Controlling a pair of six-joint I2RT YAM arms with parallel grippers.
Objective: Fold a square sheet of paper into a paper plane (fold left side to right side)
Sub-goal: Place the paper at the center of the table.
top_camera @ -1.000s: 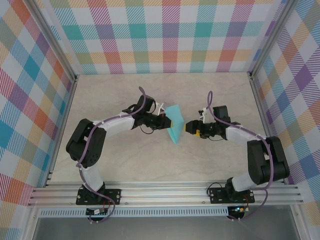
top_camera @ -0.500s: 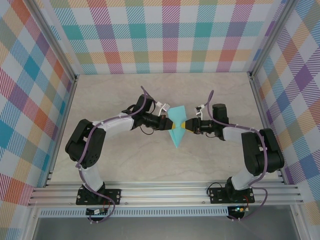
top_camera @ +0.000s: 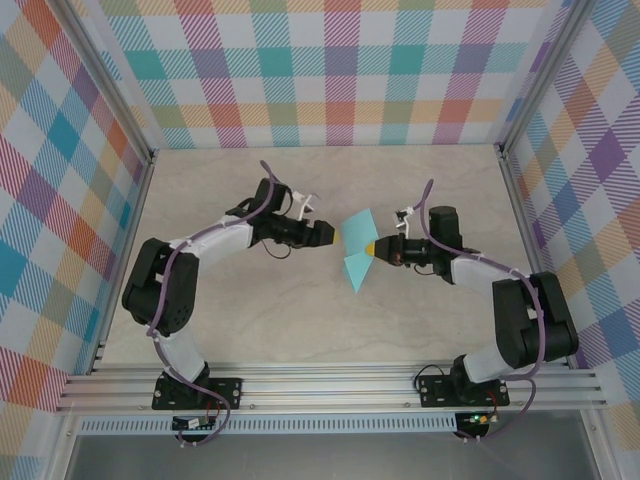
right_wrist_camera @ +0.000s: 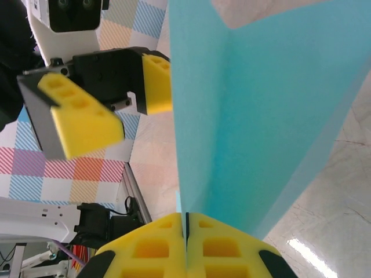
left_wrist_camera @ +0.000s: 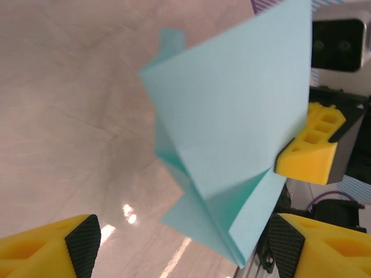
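The left claw (top_camera: 327, 233) has released and now stands open just left of the paper plane (top_camera: 356, 255), which the right claw (top_camera: 372, 249) has clamped by its right edge over the table (top_camera: 250, 320), so the handover appears complete.

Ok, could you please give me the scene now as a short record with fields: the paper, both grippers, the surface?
object: folded turquoise paper, pointed shape, tip toward the near edge of the table
layers: several folded layers visible in the left wrist view
holder: right gripper, shut on the paper's right side
other arm: left gripper, open, to the left of the paper, not touching it
surface: light marble-look table
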